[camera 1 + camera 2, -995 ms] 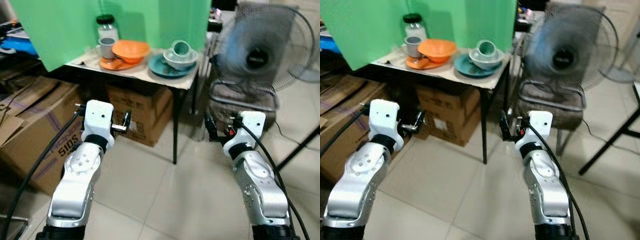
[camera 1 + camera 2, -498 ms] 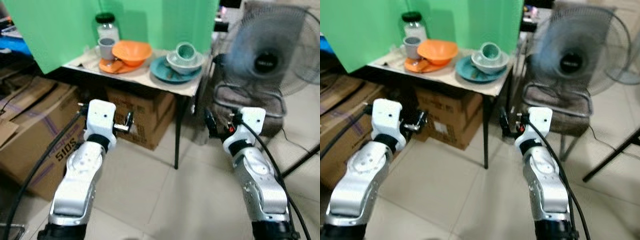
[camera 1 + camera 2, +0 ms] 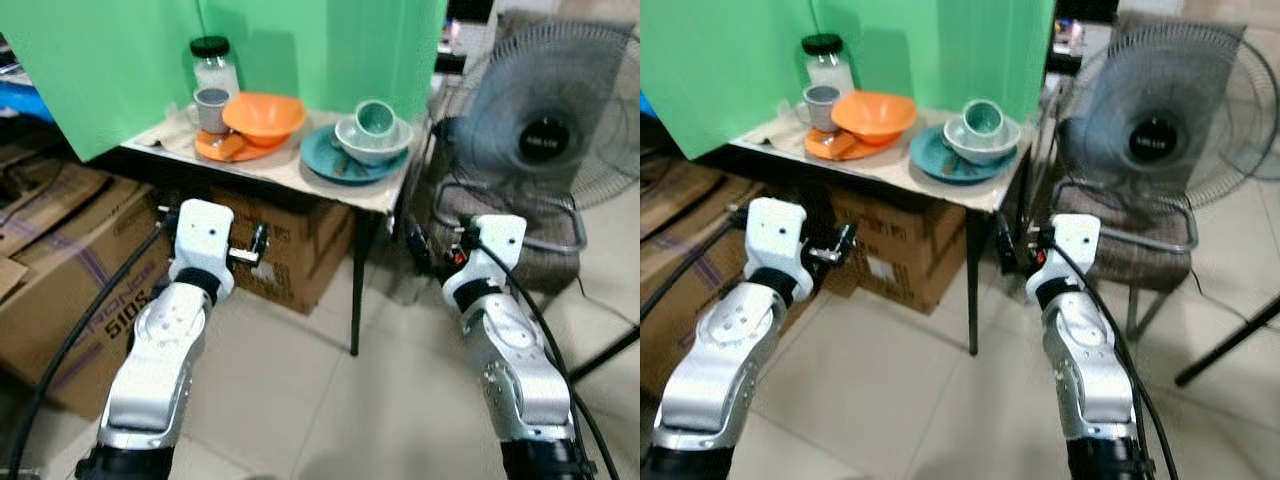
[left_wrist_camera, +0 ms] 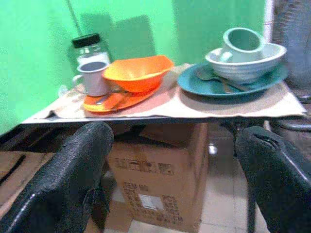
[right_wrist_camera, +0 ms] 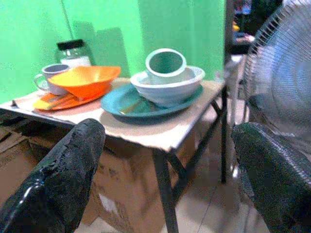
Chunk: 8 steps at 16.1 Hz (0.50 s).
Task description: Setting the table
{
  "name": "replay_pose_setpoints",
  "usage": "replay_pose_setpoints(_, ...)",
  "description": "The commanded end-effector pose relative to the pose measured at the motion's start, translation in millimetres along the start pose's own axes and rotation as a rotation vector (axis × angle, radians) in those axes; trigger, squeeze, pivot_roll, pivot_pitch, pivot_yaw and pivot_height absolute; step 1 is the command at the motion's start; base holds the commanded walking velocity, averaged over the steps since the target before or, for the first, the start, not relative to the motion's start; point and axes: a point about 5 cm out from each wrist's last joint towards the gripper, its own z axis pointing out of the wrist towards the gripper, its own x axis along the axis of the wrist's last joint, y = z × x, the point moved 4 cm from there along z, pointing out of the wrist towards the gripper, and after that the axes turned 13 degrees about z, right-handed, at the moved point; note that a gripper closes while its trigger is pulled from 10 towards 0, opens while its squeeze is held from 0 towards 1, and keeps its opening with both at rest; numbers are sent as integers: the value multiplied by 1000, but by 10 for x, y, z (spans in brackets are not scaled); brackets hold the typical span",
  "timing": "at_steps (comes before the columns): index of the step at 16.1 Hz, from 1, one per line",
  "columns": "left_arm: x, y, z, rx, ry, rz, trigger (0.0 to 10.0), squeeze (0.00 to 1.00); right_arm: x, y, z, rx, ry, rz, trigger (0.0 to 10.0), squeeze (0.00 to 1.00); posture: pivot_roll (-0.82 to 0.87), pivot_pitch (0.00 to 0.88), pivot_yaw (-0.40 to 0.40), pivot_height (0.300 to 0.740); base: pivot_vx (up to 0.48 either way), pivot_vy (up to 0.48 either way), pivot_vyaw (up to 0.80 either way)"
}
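A small table (image 3: pixel 283 171) stands ahead against a green screen (image 3: pixel 110 60). On it, an orange bowl (image 3: pixel 264 115) rests on an orange plate (image 3: pixel 222 150), beside a grey mug (image 3: pixel 211 108) and a black-lidded glass jar (image 3: pixel 213 66). To their right, a teal plate (image 3: pixel 338 162) carries a pale bowl (image 3: pixel 375 142) with a teal cup (image 3: pixel 375 117) tipped inside, and cutlery (image 4: pixel 214 80) lies on the plate. My left gripper (image 3: pixel 256 245) and right gripper (image 3: pixel 420 245) are both open and hold nothing. They sit below the tabletop, short of its front edge.
A standing fan (image 3: pixel 545 125) rises at the right on a padded chair (image 3: pixel 520 235). A cardboard box (image 3: pixel 300 245) sits under the table and a bigger one (image 3: pixel 60 280) on the left. A black stand leg (image 3: pixel 610 350) crosses the tiled floor at right.
The whole view has shifted as I come a little nearer the table, and the dishes look larger. Both arms keep the same pose with fingers apart.
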Motion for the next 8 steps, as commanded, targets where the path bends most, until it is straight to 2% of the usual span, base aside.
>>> replay_pose_setpoints(1,-19,-68,3,17,-4,12,10000,0,8,-106,34,30,5,-7,10000,0,106,0,39,740,341,0,0)
replay_pose_setpoints(8,-24,-69,4,17,-4,18,10000,0,11,-106,44,24,14,-8,10000,0,111,0,43,740,344,0,0)
